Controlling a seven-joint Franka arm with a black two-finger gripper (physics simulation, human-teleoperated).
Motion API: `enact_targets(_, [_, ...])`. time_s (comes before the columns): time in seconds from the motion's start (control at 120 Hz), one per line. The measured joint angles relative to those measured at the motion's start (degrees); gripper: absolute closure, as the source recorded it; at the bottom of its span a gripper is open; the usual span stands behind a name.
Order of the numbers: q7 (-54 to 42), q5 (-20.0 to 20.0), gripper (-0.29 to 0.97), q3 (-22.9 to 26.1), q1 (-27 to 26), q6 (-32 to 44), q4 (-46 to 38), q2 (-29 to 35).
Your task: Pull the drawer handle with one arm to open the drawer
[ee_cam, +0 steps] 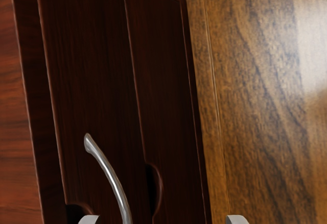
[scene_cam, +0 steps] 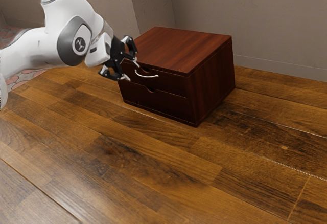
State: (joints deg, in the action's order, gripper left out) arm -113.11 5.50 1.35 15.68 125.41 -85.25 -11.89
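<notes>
The gripper (scene_cam: 129,65) sets its fingers wide, above and below the left end of the handle (scene_cam: 147,73), ready to clamp it, while the cabinet's (scene_cam: 204,75) top drawer (scene_cam: 166,81) appears shut.

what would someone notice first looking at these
A dark red-brown two-drawer cabinet sits on the plank floor. The white arm comes in from the exterior view's left, its open black gripper at the curved silver handle of the top drawer.
</notes>
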Motion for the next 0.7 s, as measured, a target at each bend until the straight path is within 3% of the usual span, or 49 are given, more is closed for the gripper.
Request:
enact_targets(0.183, [-3.78, 1.82, 0.42, 0.14, 0.06, 0.43, 1.34, -2.06])
enact_targets(0.7, [-1.83, 4.74, 0.42, 0.02, 1.0, -0.01, 8.42, -9.3])
